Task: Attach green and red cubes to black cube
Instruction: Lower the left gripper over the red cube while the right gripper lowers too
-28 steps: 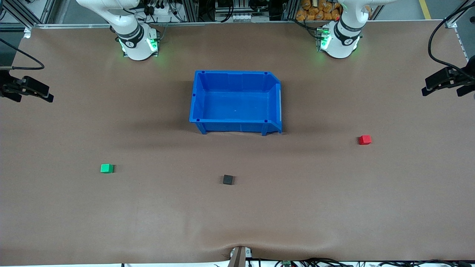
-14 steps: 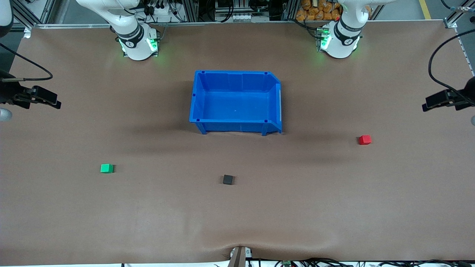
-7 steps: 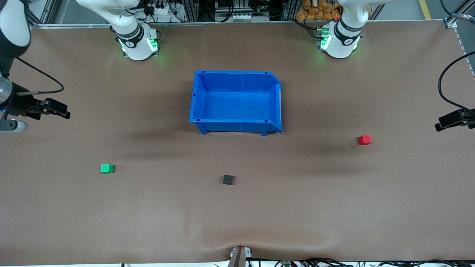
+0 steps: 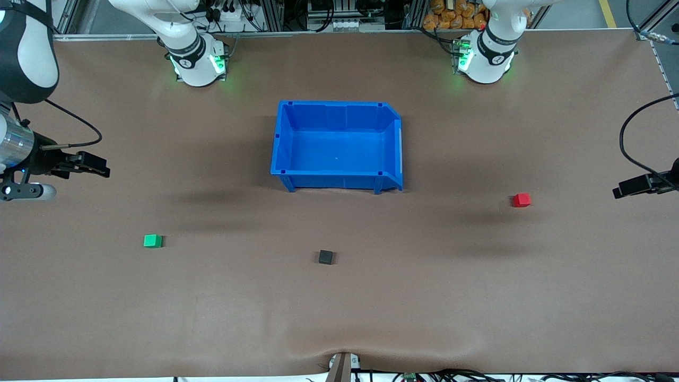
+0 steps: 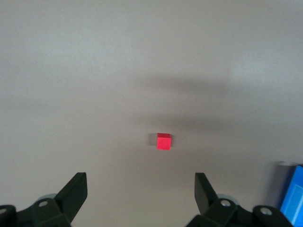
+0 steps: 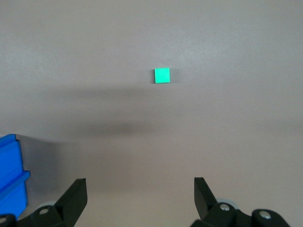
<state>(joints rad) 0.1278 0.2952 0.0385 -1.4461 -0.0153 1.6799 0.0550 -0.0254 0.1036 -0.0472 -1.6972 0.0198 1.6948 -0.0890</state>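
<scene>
Brown table (image 4: 339, 318): green cube (image 4: 153, 241), black cube (image 4: 325, 257), red cube (image 4: 521, 200) well apart.

Green cube (image 4: 153, 241), black cube (image 4: 325, 257), red cube (image 4: 521, 200) lie apart (black between).

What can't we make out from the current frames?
- Black cube: front view only; neither wrist view shows it, and its faces look uniformly dark there.
- Blue bin: cut off by the edge in both wrist views.
- Left pincer: arm cut off at the front view's edge.
- Red cube and green cube: too small to show how they would attach.
- Right pincer: only part of its arm shows.
</scene>
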